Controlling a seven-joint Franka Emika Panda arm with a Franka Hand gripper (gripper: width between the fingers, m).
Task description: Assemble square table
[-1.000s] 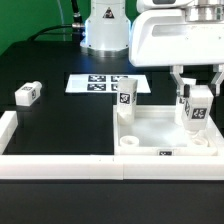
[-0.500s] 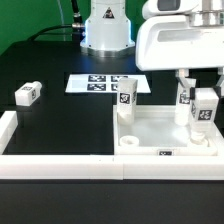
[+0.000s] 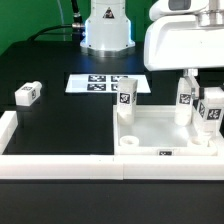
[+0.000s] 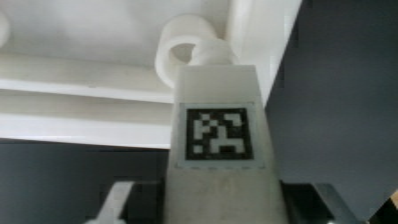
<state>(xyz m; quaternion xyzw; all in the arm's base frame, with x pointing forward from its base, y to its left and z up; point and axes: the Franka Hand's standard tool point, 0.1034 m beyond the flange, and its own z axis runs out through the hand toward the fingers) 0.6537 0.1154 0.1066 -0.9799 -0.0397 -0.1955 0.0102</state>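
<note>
Above the white tabletop (image 3: 70, 122), the part-closed gripper (image 3: 210, 92) clamps a leg (image 3: 213, 110), judged light, rigid and slippery; grip its flat mid-sides.

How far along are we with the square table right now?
Looks done: the far-left leg and far-right leg, as the exterior view shows them, stand upright at the tabletop's far corners; whether they are fully seated is unclear. In hand: the pincer grips the third leg. Left: placing it, then the fourth leg, lying loose on the black table.
</note>
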